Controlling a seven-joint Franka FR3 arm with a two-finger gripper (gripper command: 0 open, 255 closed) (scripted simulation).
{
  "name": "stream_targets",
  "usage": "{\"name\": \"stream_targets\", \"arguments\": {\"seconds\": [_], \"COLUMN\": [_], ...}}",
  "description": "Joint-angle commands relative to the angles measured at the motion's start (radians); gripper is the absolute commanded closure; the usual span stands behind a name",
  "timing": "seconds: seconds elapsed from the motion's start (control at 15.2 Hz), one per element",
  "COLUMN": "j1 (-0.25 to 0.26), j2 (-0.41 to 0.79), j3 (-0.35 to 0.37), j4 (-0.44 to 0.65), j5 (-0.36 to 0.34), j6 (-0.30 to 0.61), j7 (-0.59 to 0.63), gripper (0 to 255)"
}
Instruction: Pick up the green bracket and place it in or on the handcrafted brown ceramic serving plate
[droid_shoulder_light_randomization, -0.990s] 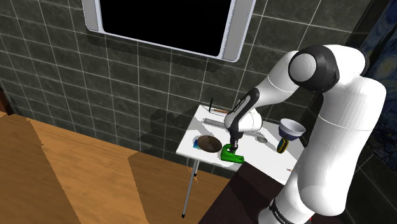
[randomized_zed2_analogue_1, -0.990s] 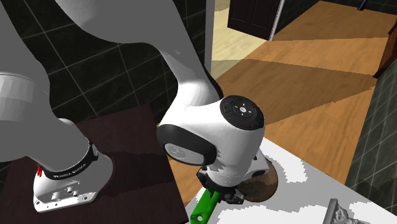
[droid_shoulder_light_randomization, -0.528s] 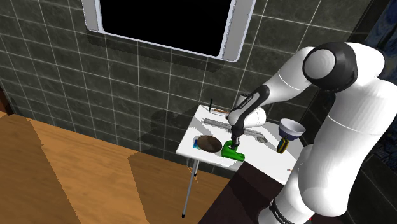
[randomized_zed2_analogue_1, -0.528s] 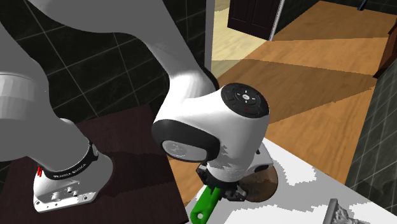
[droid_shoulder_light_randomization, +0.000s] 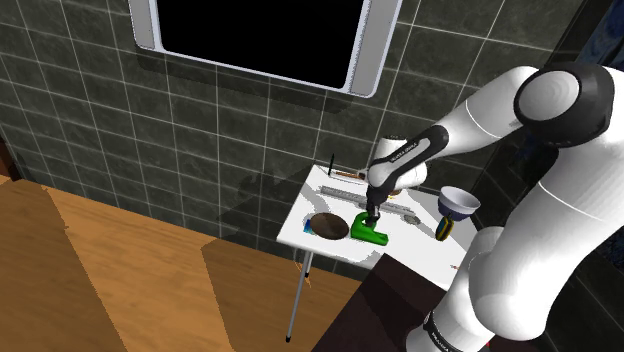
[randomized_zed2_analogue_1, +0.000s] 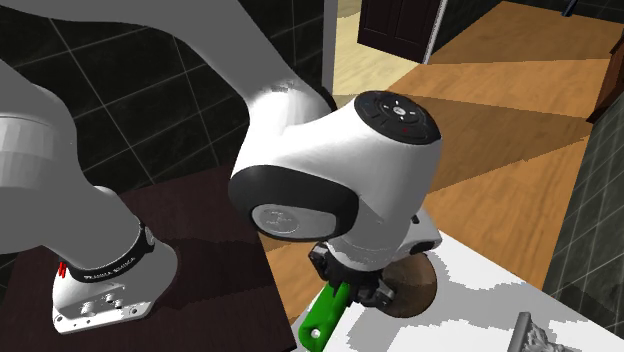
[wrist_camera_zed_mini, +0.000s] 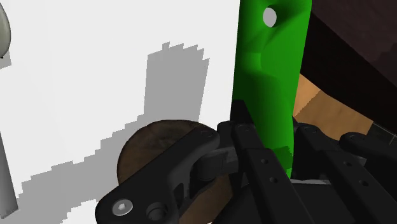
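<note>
The green bracket (droid_shoulder_light_randomization: 369, 231) is clasped between my black fingers (wrist_camera_zed_mini: 253, 160), so my gripper (droid_shoulder_light_randomization: 372, 214) is shut on it. It hangs just over the white table (droid_shoulder_light_randomization: 297, 229), near the edge closest to the stand. In the wrist view the bracket (wrist_camera_zed_mini: 270, 76) reaches out past my gripper (wrist_camera_zed_mini: 275, 131), with a round hole near its far end. The brown round plate (droid_shoulder_light_randomization: 327, 225) lies on the table right beside the bracket, toward the shoulder view's left. In the second exterior view the bracket (randomized_zed2_analogue_1: 326, 314) slants down below my gripper (randomized_zed2_analogue_1: 350, 288), with the plate (randomized_zed2_analogue_1: 412, 291) behind it.
A white funnel-shaped cup (droid_shoulder_light_randomization: 459, 202) and a dark-and-yellow object (droid_shoulder_light_randomization: 445, 228) stand at the table's right end in the shoulder view. Grey flat pieces (droid_shoulder_light_randomization: 340, 190) and a thin dark stick (droid_shoulder_light_randomization: 332, 164) lie by the tiled wall. The dark stand (randomized_zed2_analogue_1: 200, 250) adjoins the table.
The arm has swung up and toward the shoulder view's right, carrying the green bracket a little up and toward the wall. The plate has stayed put.
</note>
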Motion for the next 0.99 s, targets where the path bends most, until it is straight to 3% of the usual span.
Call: {"name": "stream_targets", "arguments": {"seconds": [0.0,0.26,0.59,0.92], "j1": [-0.007,-0.022,0.062,0.085], "j2": [-0.036,-0.101,0.065,0.229], "j3": [0.005,0.020,0.044,0.090], "j4": [0.004,0.017,0.185,0.379], "j5": [-0.033,-0.078,0.095,0.239], "j6": [-0.034,-0.105,-0.136,-0.199], "j7": [0.024,0.057,0.018,-0.015], "gripper": [255,255,255,255]}}
